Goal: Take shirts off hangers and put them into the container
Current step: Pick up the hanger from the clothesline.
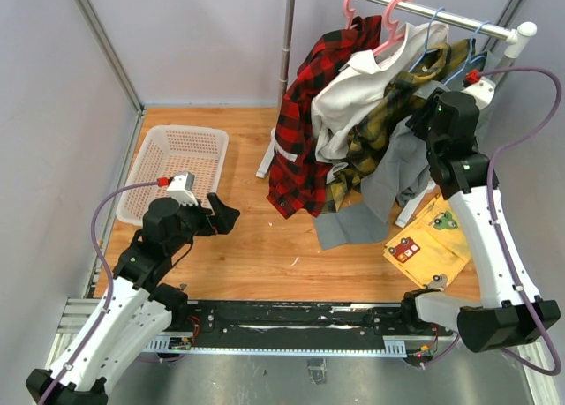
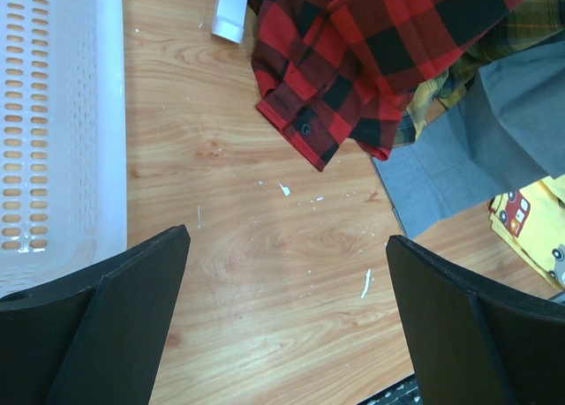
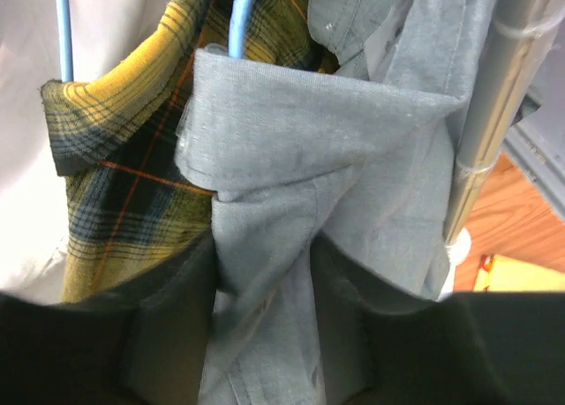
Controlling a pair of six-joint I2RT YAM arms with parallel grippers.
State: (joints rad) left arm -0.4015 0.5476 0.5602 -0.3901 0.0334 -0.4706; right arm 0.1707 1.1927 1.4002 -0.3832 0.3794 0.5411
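Right claw (image 3: 265, 255) clamped on grey shirt (image 3: 397, 158), just under its collar (image 3: 291, 96).
Shirt hangs on blue hanger (image 3: 243, 8) at right end of rail (image 1: 441, 17), yellow plaid (image 3: 132, 184) beside it. Red plaid (image 1: 309, 131) and white shirt (image 1: 353, 92) hang further left. Left claw (image 2: 287, 237) fingers wide apart, holding nothing, above table (image 2: 265, 140) next to basket (image 2: 106, 114).

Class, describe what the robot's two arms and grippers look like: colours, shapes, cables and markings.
The left arm and right arm have white shell links joined by black joints. The left gripper and right gripper have broad matte-black fingers. A lilac cable with a red plug reaches each wrist's white camera block. Small green lights mark the right arm.
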